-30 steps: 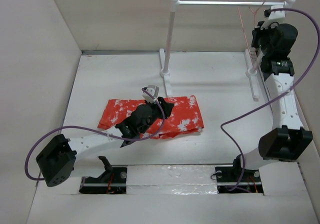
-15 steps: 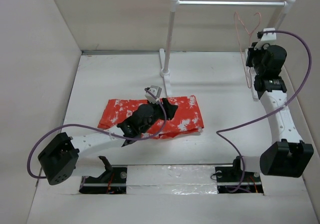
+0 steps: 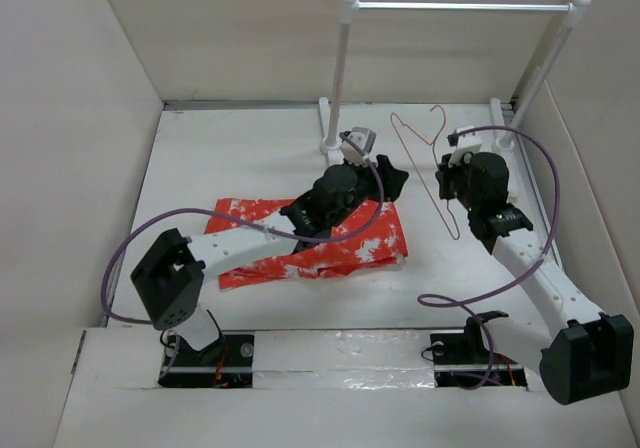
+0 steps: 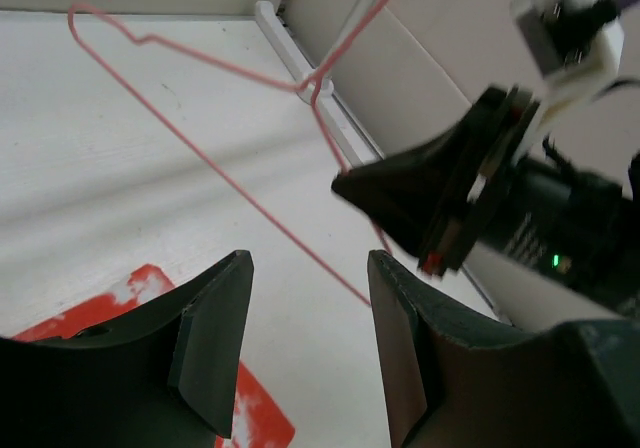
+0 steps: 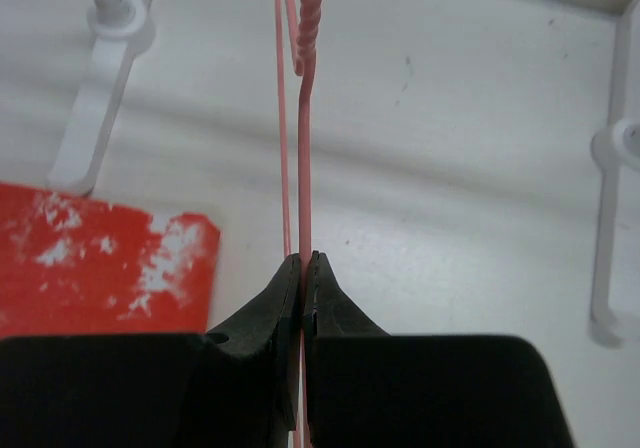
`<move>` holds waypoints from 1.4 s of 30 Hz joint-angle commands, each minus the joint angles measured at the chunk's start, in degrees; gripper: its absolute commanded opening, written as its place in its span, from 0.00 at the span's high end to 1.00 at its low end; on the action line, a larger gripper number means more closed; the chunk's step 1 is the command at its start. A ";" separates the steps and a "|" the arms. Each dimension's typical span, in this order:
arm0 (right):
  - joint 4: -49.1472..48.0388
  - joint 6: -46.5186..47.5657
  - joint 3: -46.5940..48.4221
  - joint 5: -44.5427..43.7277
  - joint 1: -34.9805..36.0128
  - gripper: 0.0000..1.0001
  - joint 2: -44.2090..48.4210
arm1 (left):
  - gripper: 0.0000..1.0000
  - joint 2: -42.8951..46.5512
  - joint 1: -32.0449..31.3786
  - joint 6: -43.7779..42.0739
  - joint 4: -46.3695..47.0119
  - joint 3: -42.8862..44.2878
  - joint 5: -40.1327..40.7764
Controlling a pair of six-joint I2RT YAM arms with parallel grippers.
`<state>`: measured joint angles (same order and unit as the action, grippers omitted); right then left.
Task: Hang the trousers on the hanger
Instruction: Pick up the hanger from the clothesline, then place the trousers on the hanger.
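Right wrist view shows the right gripper (image 5: 303,266) clamped on the hanger (image 5: 303,168), jaws pressed together on one strand of thin pinkish-red wire. A twisted neck section sits higher in the frame, and a second strand runs just beside the first. The trousers (image 5: 100,268) occupy the lower left of that view, apart from the wire. From the top external view, the trousers lie folded flat on the white table (image 3: 230,148) at centre frame, long axis left to right. The hanger stands just right of the cloth's upper right corner. Its long axis slants from upper left to lower right, below the white rail (image 3: 460,6). Whether its lower end touches the table cannot be told. The left gripper (image 4: 310,268) hangs over that same upper right corner, jaws apart with nothing between them and pointed toward the hanger. In the left wrist view the wire crosses just beyond the parted fingers. The coming move appears to turn on this short gap: the left gripper is the nearer one to the cloth, and the wire opening lies to its right. The cloth is soft, orange-red with white splotches, and will likely sag and slide when lifted. The wire is slim and smooth and may pivot in a pinch grip.
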<state>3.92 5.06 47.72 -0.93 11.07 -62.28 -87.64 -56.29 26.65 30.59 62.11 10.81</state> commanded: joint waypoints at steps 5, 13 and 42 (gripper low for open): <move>-0.58 -2.34 -5.71 -1.18 3.34 1.00 6.12 | 0.52 -13.07 -0.22 -3.01 -7.46 19.59 1.67; -1.37 -3.13 -8.08 0.49 6.41 1.00 8.23 | 0.52 -23.10 -0.22 -1.43 -9.67 29.21 0.71; -0.50 -4.00 -10.28 -2.41 8.00 1.00 11.48 | 0.99 -28.47 -0.22 -2.66 -12.22 36.51 4.66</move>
<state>6.37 1.58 37.30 -2.81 18.48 -51.68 -117.62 -56.75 22.70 16.88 97.89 14.96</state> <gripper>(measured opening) 0.039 0.058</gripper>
